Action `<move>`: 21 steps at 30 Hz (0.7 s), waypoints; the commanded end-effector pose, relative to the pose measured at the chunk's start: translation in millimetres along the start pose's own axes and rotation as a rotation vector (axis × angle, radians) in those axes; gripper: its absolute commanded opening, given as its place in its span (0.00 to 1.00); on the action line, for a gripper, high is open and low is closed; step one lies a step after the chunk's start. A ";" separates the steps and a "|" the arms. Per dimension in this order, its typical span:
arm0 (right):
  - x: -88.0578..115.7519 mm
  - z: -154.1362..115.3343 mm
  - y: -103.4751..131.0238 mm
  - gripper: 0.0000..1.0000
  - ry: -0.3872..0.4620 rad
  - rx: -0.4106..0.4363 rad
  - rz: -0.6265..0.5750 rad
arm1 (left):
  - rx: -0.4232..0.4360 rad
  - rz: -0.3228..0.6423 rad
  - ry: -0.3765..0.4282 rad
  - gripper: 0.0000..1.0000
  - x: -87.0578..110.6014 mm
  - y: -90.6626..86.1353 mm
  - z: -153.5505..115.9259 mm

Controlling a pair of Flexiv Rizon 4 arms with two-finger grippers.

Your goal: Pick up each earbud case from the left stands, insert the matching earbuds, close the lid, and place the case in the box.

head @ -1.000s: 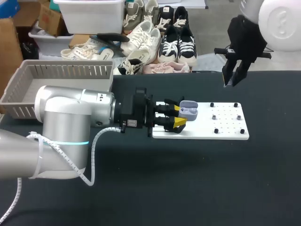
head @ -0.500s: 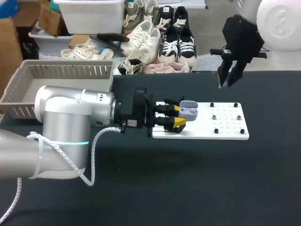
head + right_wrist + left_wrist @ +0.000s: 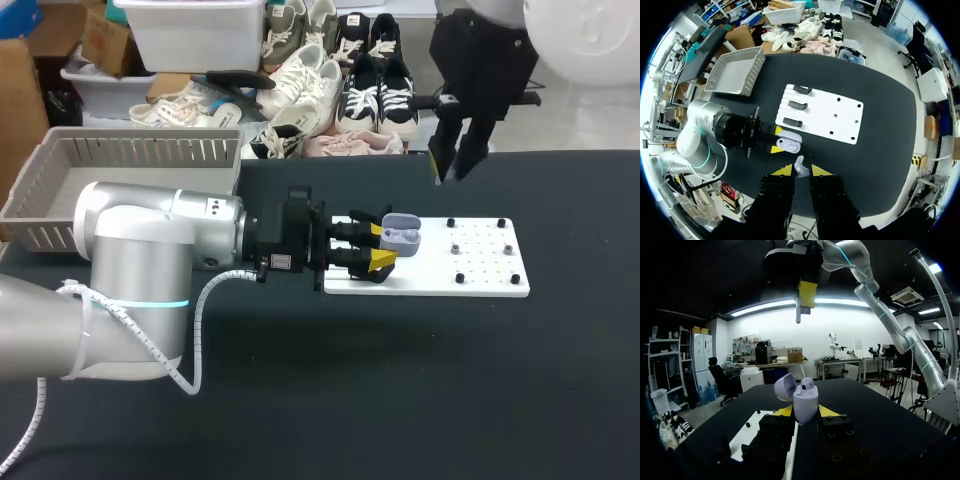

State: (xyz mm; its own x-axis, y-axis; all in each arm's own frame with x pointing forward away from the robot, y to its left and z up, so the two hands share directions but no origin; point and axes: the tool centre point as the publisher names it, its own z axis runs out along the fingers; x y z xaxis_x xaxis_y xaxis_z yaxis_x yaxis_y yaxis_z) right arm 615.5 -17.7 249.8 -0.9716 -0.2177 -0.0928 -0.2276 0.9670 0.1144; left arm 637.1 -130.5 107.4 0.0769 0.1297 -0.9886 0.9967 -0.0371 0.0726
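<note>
Left claw (image 3: 381, 247) clamps the open case (image 3: 402, 236) at the board (image 3: 480, 272) edge; right claw (image 3: 801, 171) pinches an earbud (image 3: 798, 164) up high.

Bright, even overhead light; soft faint shadows on the black table (image 3: 400, 400)

The case (image 3: 402, 236) hangs over the board's (image 3: 480, 272) left end, box (image 3: 130, 165) behind, farther left.

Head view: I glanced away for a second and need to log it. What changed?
The right gripper, jaws shut on an earbud, moved left and slightly away, toward the case's end of the board. The left gripper, the open case it holds and the board stayed put.
</note>
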 end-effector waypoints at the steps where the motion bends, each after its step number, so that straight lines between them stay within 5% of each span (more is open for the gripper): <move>1: 14.3 0.1 17.9 0.00 0.008 0.030 -0.029 | -0.006 0.002 -0.001 0.00 0.4 -1.5 0.5; 21: 19.3 45.8 55.9 0.00 0.004 -0.024 -0.060 | -0.006 0.002 -0.001 0.00 0.4 -1.5 0.5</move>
State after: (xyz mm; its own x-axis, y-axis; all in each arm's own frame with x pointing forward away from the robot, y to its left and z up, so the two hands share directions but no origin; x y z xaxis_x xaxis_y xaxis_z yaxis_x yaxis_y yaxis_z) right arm 588.8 37.3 216.6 -0.9566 -0.2792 -0.0832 -0.2883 0.9482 0.1336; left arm 637.1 -130.5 107.5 0.0769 0.1297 -0.9886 0.9967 -0.0372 0.0726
